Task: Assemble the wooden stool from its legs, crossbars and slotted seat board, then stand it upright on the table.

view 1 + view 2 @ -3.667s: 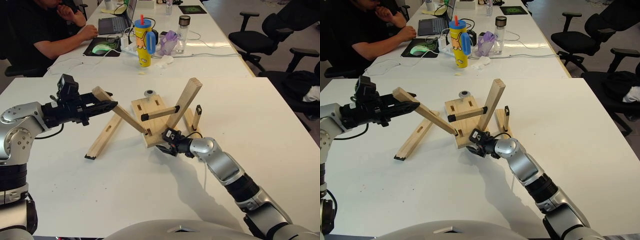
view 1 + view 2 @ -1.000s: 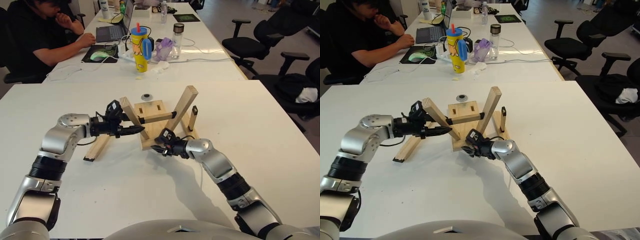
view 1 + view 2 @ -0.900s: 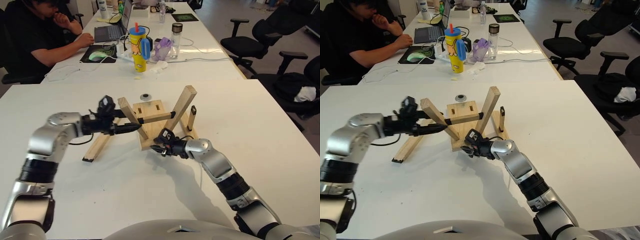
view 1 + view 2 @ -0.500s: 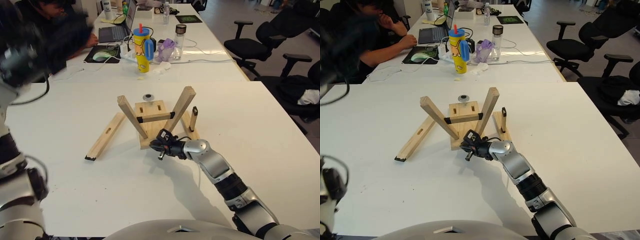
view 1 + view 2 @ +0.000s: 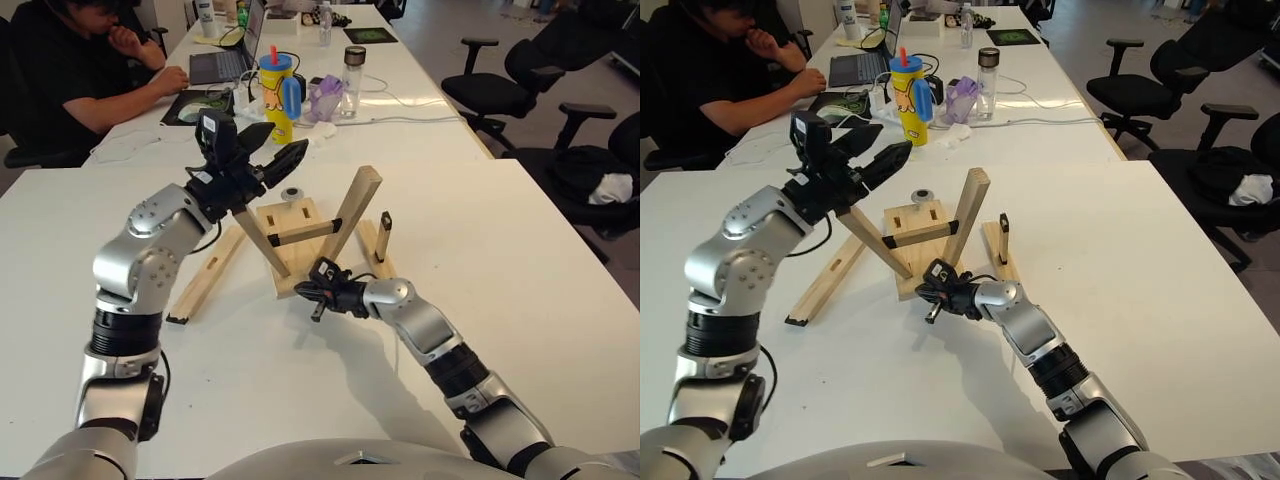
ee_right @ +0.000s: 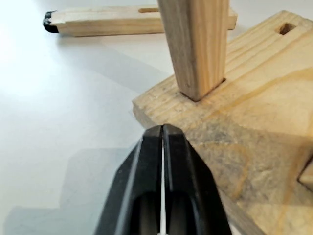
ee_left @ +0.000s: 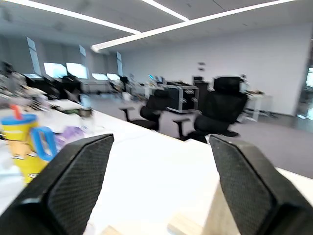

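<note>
Stool half-built, upside down on white table [image 5: 520, 230]: seat board [image 5: 312, 262] lies flat, approx mid-table. Two legs stuck in its slots, both tilted: left leg [image 5: 262, 240] leans to robot's left, right leg [image 5: 355, 205] leans to the right, w/ crossbar [image 5: 305, 233] (black ends) joining them. Loose leg [image 5: 208, 275] lies flat just left of board. Right of board: short bar [image 5: 383, 235] w/ black tip, beside another wood piece; can't tell how it's propped. Left gripper [image 5: 285, 140] is up in the air over top of left leg, fingers spread wide, nothing btwn the pads [image 7: 78, 186]. Right gripper [image 6: 162, 131] is low at board's near edge, by foot of left leg, fingers pressed together, holding nothing; tips at the edge, contact or not can't tell. Small round thing [image 5: 292, 192] on table just behind board.
</note>
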### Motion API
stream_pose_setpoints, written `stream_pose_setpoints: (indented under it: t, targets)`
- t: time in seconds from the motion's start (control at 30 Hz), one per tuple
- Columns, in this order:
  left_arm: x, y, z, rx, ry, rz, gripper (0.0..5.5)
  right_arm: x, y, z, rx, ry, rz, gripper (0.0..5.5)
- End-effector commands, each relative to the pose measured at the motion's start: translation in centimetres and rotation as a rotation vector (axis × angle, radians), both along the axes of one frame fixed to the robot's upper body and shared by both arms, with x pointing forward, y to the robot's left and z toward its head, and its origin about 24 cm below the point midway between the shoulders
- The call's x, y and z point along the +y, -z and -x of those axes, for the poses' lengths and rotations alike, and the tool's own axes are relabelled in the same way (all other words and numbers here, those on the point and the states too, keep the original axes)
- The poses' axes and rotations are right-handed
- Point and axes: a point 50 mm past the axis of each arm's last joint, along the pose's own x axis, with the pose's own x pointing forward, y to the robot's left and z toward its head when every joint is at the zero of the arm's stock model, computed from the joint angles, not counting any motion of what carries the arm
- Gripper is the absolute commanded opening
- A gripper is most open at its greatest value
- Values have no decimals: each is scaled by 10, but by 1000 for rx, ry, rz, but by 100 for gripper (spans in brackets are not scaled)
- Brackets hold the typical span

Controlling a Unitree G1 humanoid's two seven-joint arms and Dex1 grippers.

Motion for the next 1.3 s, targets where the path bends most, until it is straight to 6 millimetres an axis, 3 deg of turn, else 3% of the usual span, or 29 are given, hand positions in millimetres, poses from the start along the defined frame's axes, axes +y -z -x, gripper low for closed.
stream_pose_setpoints:
  t: [0.03,0.1,0.17,0.27,0.37,0.47,0.53,0.63,0.73,0.83,0.9,0.97,1.13,1.2,1.3]
  targets:
    - [31,-50,-4,-241,-352,109,361,-19,52,22,214,81,148,2]
    - [47,-62,7,-342,-478,71,338,-13,51,21,203,60,144,0]
    - [65,-54,16,-340,-620,57,305,-7,49,17,190,65,141,0]
    - [81,-11,26,-192,-737,-37,260,2,50,13,179,62,155,0]
    - [78,38,37,17,-744,-100,220,14,50,8,178,66,148,0]
    - [68,58,43,121,-705,-120,175,20,43,1,157,81,113,0]
    - [59,61,45,145,-662,-120,143,19,25,0,120,89,-8,0]
    - [55,64,49,161,-662,-100,100,20,-18,1,-26,104,-284,0]
    - [52,65,54,166,-657,-88,50,9,-52,17,-142,144,-416,0]
    - [51,68,61,177,-673,-78,2,-12,-61,38,-190,197,-389,0]
    - [50,67,64,173,-671,-78,1,-34,-65,50,-217,318,-385,0]
    - [50,64,67,157,-678,-73,1,-54,-88,57,-353,462,-392,0]
    - [47,59,67,132,-684,-65,1,-87,-153,48,-814,786,-336,0]
    - [46,55,67,109,-696,-64,1,-97,-155,37,-855,916,-290,0]
    - [55,46,69,46,-778,-29,1,-107,-143,18,-704,1105,-338,0]
